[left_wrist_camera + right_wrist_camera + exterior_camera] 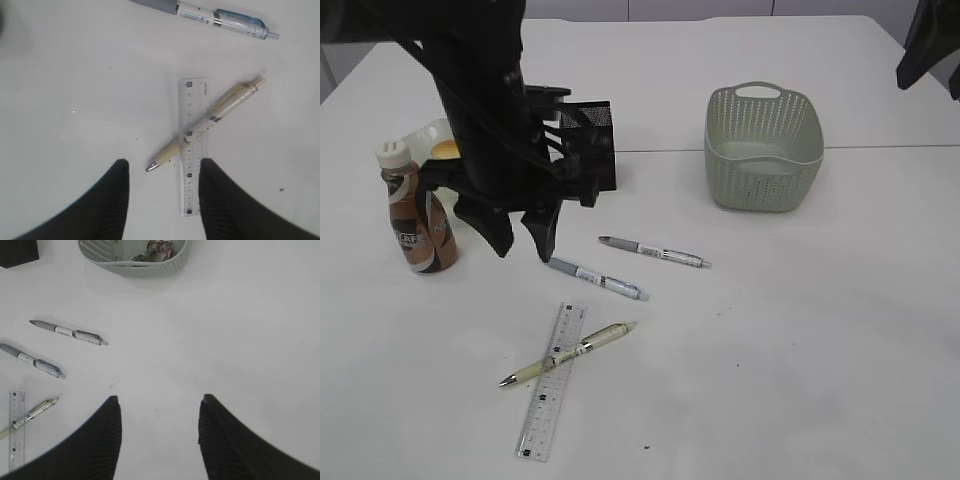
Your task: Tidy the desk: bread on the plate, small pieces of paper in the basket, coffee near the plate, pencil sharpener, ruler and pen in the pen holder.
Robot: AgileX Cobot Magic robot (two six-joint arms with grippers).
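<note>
My left gripper (523, 240) (164, 165) hangs open above the desk (800, 330), with nothing between its fingers. Just ahead of it a cream pen (210, 120) (570, 353) lies crosswise on the clear ruler (194, 145) (552, 380). A blue-grey pen (598, 279) and a grey pen (653, 252) lie farther back. The coffee (415, 215) stands left of the arm. Behind it the plate (428, 133) shows a golden bit of bread (445, 150), mostly hidden. The pen holder (590, 140) stands behind the left arm. My right gripper (159, 400) is open over bare desk. The pencil sharpener is out of view.
The basket (763, 150) (135, 257) stands at the back right with crumpled paper pieces (159, 249) inside. In the exterior view the right arm (930, 45) shows only at the top right corner. A faint seam runs across the desk behind the basket.
</note>
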